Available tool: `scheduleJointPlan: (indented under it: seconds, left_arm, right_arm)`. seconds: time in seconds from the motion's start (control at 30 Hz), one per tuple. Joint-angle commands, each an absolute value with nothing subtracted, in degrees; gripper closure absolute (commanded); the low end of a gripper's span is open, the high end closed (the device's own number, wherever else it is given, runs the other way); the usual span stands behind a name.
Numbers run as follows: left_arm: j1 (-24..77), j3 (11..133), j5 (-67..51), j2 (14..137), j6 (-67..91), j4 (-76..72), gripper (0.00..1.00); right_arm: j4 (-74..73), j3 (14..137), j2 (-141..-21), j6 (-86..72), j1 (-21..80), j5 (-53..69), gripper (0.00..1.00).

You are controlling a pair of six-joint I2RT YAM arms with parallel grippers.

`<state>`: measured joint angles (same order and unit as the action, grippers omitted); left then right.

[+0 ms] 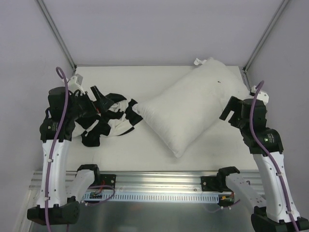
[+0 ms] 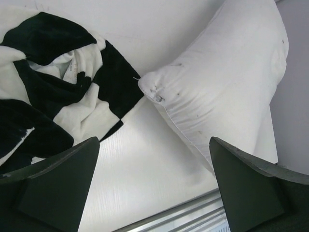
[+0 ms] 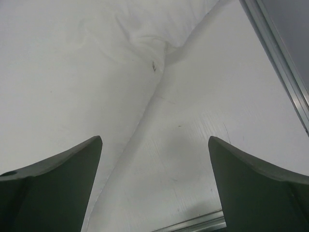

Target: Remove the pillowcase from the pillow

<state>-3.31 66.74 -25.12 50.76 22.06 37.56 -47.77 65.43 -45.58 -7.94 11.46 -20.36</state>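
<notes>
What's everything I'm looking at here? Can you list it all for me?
pillow: one, white, lying diagonally across the middle and right of the table
pillowcase: one, black-and-white checked, crumpled at the left, next to the pillow's corner
tag: one, white, on the pillow's far corner
table: one, white, under everything
rail: one, silver, along the near edge
left arm: one, white and black, by the pillowcase, jaws open and empty
right arm: one, white and black, beside the pillow's right end, jaws open and empty

plain white pillow (image 1: 190, 108), black-and-white checkered pillowcase (image 1: 108, 118), white table (image 1: 145, 154)
</notes>
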Motion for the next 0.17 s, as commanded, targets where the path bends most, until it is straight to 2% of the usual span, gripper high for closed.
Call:
scheduleJointPlan:
  seconds: [0.0, 0.13]
  left_arm:
    - [-2.81, 64.17, -27.86, 46.06, 21.19, 37.71, 0.01]
    - [-2.73, 62.49, -29.35, 43.33, 19.87, 37.71, 0.01]
  right_arm:
    - [-49.75, 63.28, -44.3, -8.35, 11.78, -23.82, 0.04]
    - [-49.57, 63.19, -45.08, -9.23, 11.87, -25.83, 0.04]
